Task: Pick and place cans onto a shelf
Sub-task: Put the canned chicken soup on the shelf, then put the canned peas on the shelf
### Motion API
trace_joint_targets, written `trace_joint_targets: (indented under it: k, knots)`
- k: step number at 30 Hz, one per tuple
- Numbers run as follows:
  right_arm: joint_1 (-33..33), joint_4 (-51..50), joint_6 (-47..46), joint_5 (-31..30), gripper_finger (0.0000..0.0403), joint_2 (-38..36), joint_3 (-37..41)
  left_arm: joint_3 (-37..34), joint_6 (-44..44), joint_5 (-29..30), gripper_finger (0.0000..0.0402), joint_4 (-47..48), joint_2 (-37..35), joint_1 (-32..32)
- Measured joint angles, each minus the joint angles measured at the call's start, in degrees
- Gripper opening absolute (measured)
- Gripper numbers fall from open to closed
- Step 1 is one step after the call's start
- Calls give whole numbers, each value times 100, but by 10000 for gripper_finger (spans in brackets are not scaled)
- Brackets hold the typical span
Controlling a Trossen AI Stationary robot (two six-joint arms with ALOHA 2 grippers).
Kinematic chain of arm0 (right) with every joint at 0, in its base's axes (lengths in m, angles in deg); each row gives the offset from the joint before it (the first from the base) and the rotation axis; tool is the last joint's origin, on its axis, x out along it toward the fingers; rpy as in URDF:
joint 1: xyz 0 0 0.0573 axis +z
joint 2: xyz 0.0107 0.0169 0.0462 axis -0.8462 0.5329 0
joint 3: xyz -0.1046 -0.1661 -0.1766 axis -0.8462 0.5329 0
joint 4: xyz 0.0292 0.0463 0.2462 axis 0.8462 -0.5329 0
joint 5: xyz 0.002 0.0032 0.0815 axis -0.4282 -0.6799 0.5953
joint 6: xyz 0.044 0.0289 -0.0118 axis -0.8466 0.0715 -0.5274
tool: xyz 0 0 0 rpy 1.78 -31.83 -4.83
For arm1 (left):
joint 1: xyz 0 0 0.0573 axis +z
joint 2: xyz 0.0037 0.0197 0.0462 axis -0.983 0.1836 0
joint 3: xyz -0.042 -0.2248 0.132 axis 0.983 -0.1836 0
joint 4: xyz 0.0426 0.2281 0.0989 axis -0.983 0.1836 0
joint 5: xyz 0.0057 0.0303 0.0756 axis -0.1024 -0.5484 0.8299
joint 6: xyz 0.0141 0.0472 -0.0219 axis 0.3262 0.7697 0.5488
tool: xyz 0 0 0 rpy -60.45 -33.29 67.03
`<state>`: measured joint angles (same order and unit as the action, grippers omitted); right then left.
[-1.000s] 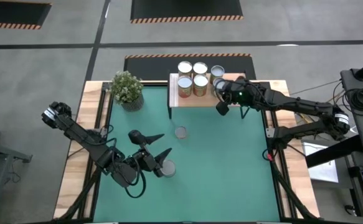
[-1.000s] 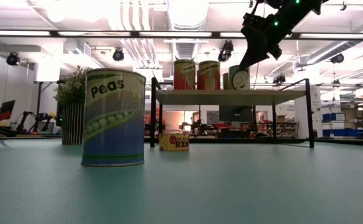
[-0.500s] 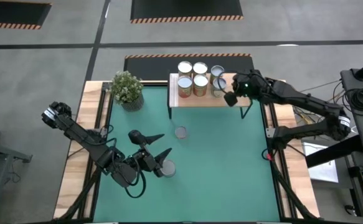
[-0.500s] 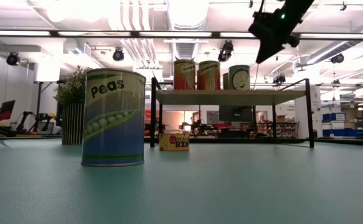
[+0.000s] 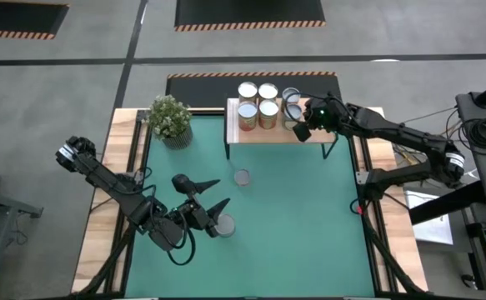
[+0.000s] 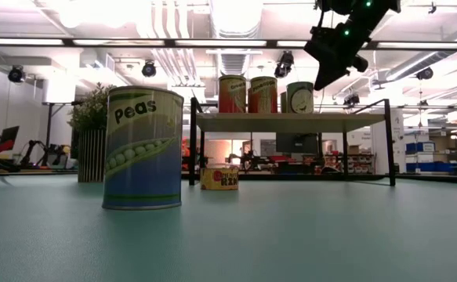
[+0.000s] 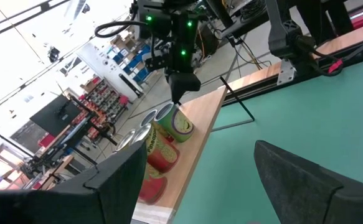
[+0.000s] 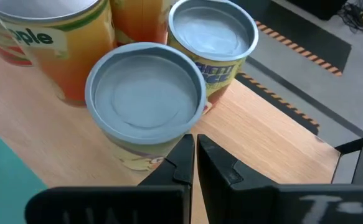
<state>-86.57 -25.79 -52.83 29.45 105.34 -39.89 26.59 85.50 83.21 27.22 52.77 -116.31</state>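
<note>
Right gripper [image 5: 302,132] hovering over shelf [image 5: 276,133], fingers pressed together, empty.
Left gripper [image 5: 212,205] spreading wide beside peas can [image 5: 223,225].

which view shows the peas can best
The low view: the peas can stands close and upright on the green mat, label readable. The high view shows only its round top between the fingers of the open left gripper. Neither wrist view clearly shows it.

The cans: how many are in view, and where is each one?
8. Six cans stand on the shelf: four in a square, two beside them. A flat tin and the peas can are on the mat.
</note>
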Motion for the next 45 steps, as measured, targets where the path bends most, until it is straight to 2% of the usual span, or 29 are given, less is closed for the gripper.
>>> trace_joint_targets:
  k: [9, 15, 20, 25, 32, 36, 41, 45]
  knots:
    - [1, 32, -33, 2, 9, -51, 0, 0, 2, 0, 279, 0, 1, 0]
    - [296, 20, -199, 1, 9, -536, 0, 0, 0, 0, 279, 1, -2, 0]
    - [1228, 15, -462, 2, 9, -962, 19, 0, 0, 0, 279, -1, -1, 0]
    - [2538, 264, -688, -38, 9, -1084, 277, 0, -15, 0, 279, -2, 1, 0]
    - [4240, 1047, -1047, -809, 9, -944, 988, 0, -345, 0, 279, -2, 1, -2]
    - [4978, 1874, -1064, -1049, 9, -754, 1533, 0, -589, 0, 279, -4, 0, -7]
    - [5566, 3324, -892, -1054, 9, -429, 2278, 0, -905, 0, 279, -6, -1, -13]
    - [5829, 4148, -768, -1050, 9, -153, 2670, 0, -1727, -313, 279, 171, -2, -20]
